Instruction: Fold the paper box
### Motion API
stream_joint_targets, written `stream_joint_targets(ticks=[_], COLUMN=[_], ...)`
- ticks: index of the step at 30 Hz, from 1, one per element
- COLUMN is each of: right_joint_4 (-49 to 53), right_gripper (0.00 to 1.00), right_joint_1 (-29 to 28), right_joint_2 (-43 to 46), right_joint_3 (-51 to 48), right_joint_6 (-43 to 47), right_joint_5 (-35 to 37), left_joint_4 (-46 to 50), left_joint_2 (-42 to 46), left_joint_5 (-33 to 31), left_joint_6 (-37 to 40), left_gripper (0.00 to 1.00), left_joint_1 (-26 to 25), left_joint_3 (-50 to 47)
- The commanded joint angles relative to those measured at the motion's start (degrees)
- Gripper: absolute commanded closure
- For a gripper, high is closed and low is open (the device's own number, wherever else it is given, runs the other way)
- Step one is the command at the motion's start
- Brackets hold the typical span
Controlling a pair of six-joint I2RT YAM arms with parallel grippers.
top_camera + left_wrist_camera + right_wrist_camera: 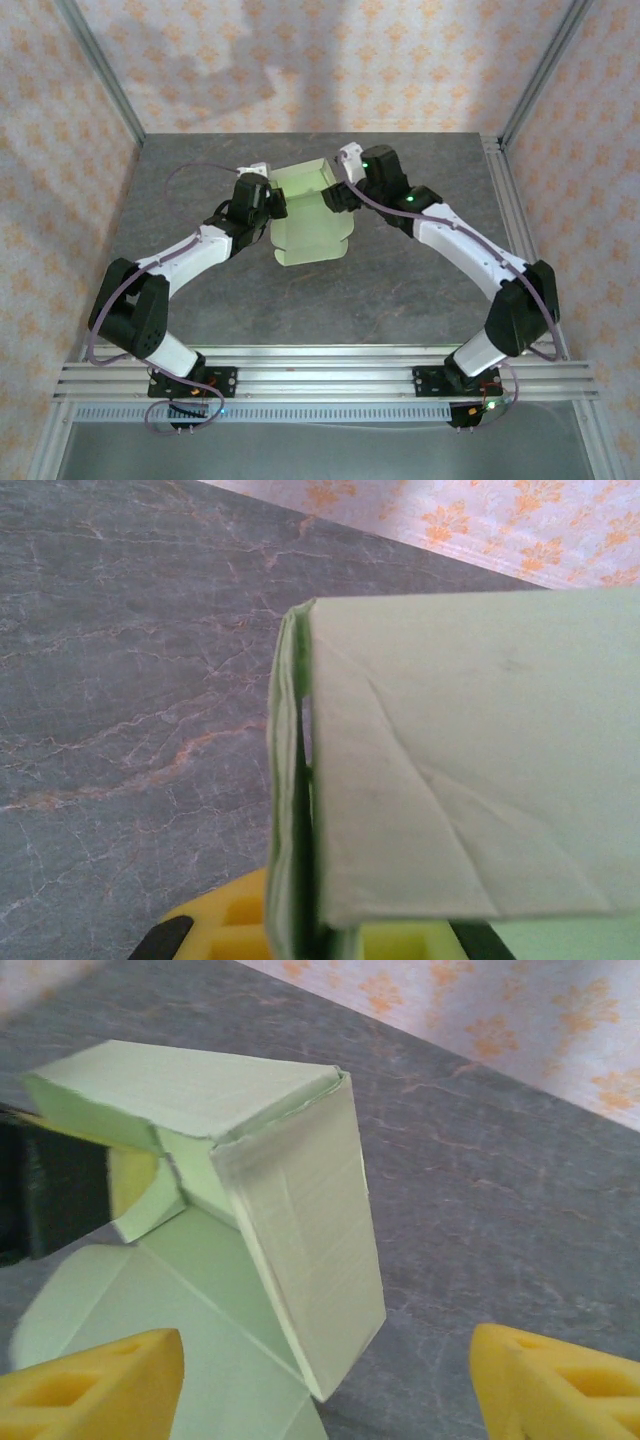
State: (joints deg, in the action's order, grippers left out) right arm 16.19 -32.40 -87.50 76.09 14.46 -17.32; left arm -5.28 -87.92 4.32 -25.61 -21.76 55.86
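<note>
A grey marbled tabletop [400, 300] is bounded by walls papered in a pale orange floral print [300, 60], and aluminium rails [330, 365] are laid across the near edge where both arms are bolted.

The left gripper [268, 203] is seen clamped on the paper box [305, 225], at the box's left wall. In the left wrist view a doubled, upright edge of pale green card [290, 810] is pinched between the yellow fingers [225, 930], and a creased panel of the box extends to the right of the grip, directly ahead of the camera. Beyond the card, bare tabletop and a strip of wallpaper are seen.

The right gripper [338, 197] is held released at the box's right side. In the right wrist view its yellow fingers [90, 1385] are spread wide, and the lower corner of a raised wall of the box [300, 1230] is placed between them without visible contact. Past that wall, the box's interior and its far wall are seen to the left.

From above, the box is found between the two grippers, partly folded: raised walls at the far end, and a flat panel stretched towards the arm bases, above the tabletop.
</note>
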Motion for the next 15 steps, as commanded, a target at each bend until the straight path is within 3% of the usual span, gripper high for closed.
stream_joint_targets(ticks=[1,6,15], right_joint_4=[-3.2,-3.6,5.2], right_gripper=[0.24,0.25,0.27], right_joint_1=[2.9,7.8,9.6], right_joint_2=[3.0,2.7,-4.9], right_joint_3=[-2.5,-3.6,5.6], right_joint_6=[1.8,6.8,13.9], right_joint_5=[-15.5,-25.8,-33.7], left_joint_4=[1.1,1.0,1.0], left_joint_2=[-0.5,-0.9,-1.9], left_joint_5=[1.8,5.3,8.7], left_joint_6=[1.1,2.0,2.1], left_gripper=[1.0,1.0,1.0], left_joint_1=[-0.5,-0.5,-0.5], left_joint_3=[2.0,2.7,3.8])
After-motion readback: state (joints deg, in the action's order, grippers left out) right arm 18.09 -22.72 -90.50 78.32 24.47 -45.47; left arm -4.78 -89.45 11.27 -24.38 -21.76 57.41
